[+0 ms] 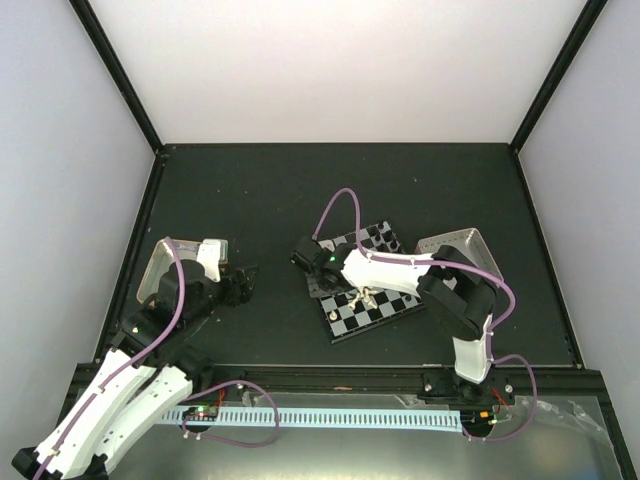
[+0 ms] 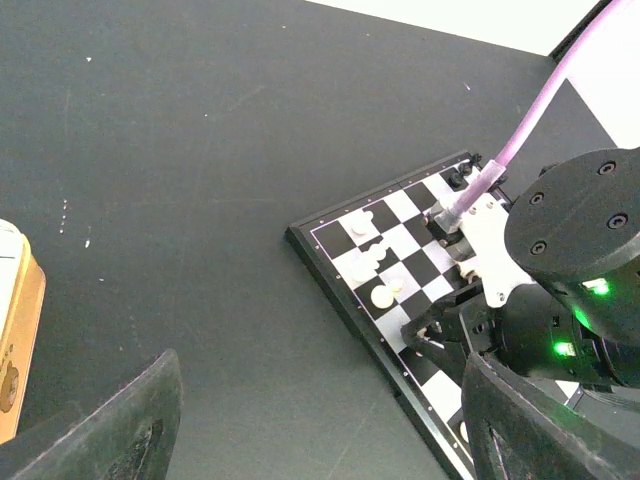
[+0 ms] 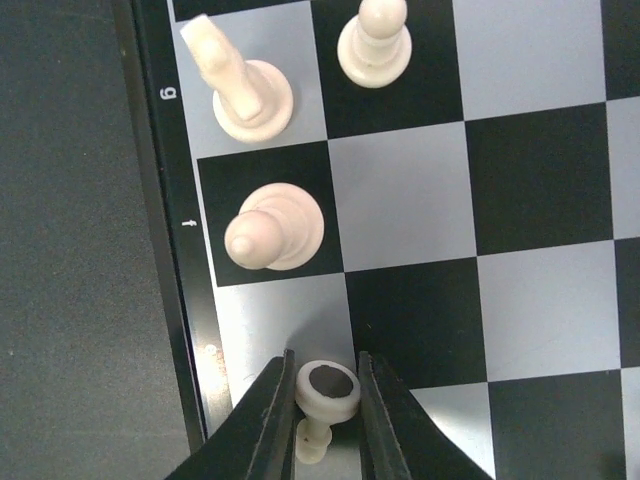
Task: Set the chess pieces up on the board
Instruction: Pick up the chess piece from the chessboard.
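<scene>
The right gripper (image 3: 325, 372) has its jaws closed narrowly on a cream piece (image 3: 328, 392) over a pale edge square of the board (image 3: 540, 180). The piece's long axis is tipped, felt base toward the wrist. The left gripper (image 2: 320, 440) hangs over the desk (image 2: 200, 200) well left of the board, its jaws wide and empty. The right arm is nearer.

a matte black table top (image 1: 300, 190) sat under even light; a white back wall (image 1: 340, 60) and pale side walls (image 1: 50, 150) rose behind black corner posts (image 1: 118, 75); a pale blue slotted strip (image 1: 340, 415) lined the near edge
</scene>
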Robot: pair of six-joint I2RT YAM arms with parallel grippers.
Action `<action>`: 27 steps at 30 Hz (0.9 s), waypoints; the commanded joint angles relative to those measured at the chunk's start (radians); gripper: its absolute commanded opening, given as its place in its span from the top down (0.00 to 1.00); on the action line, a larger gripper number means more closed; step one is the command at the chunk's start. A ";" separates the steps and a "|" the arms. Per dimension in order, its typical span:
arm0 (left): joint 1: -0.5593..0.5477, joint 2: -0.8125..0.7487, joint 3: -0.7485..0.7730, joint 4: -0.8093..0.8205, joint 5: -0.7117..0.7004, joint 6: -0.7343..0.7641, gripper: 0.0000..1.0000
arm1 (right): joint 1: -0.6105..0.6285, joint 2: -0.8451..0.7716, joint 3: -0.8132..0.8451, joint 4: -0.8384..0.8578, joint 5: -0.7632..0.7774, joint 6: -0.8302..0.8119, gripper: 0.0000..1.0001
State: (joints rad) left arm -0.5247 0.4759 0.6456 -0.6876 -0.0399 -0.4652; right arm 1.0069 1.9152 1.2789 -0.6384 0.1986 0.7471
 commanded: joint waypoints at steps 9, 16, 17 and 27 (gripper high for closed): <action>0.005 -0.003 -0.004 0.024 0.015 0.017 0.22 | 0.013 -0.022 -0.032 0.097 0.038 0.094 0.89; 0.006 0.002 -0.037 0.093 0.097 0.014 0.22 | 0.002 -0.159 -0.142 0.292 -0.061 0.193 0.89; 0.006 0.003 -0.058 0.135 0.128 0.006 0.22 | -0.001 -0.182 -0.169 0.329 -0.090 0.220 0.90; -0.045 0.139 -0.240 0.546 0.326 -0.063 0.22 | -0.095 -0.425 -0.498 0.738 -0.349 0.580 0.89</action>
State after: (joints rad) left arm -0.5373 0.5621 0.4442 -0.3706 0.1913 -0.5026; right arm 0.9516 1.5631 0.8757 -0.1150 -0.0402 1.1271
